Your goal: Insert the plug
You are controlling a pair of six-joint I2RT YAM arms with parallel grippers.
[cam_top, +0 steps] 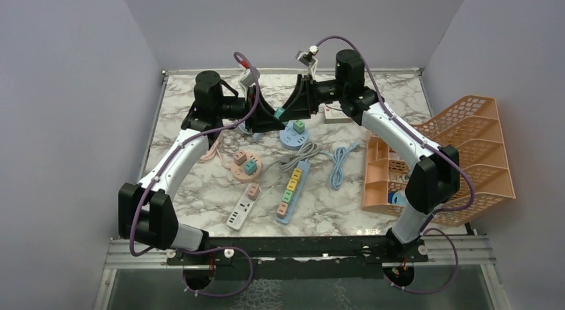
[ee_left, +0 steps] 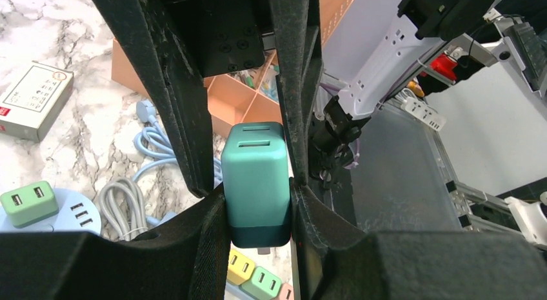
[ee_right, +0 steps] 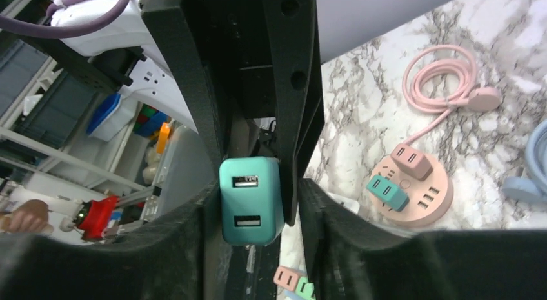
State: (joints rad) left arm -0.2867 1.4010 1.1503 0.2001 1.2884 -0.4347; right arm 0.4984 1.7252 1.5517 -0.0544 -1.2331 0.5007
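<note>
Teal plug (ee_left: 256,184) pinched in left jaws; right jaws straddling.

Arms: two, left arm (cam_top: 174,160) and right arm (cam_top: 400,133).
Round hubs: two, blue hub (cam_top: 291,143) at centre and pink hub (cam_top: 241,176) left of centre.
Straight strips: two at lower centre, white strip (cam_top: 238,215) and blue strip (cam_top: 284,219).
Loose cables: four, pink cable (cam_top: 212,152), grey cable and two light-blue cables (cam_top: 340,167).
Plug cubes off the blue strip: five, namely teal plug (ee_left: 256,177), green cube (cam_top: 299,126), pink cube (cam_top: 240,157), small teal cube (cam_top: 250,167) and second pink cube (cam_top: 252,191).
Cubes on the blue strip: a coloured row, too small to count.
Boxes: one, white box (cam_top: 336,115).
Organisers: one, orange organiser (cam_top: 460,143) at right.
</note>
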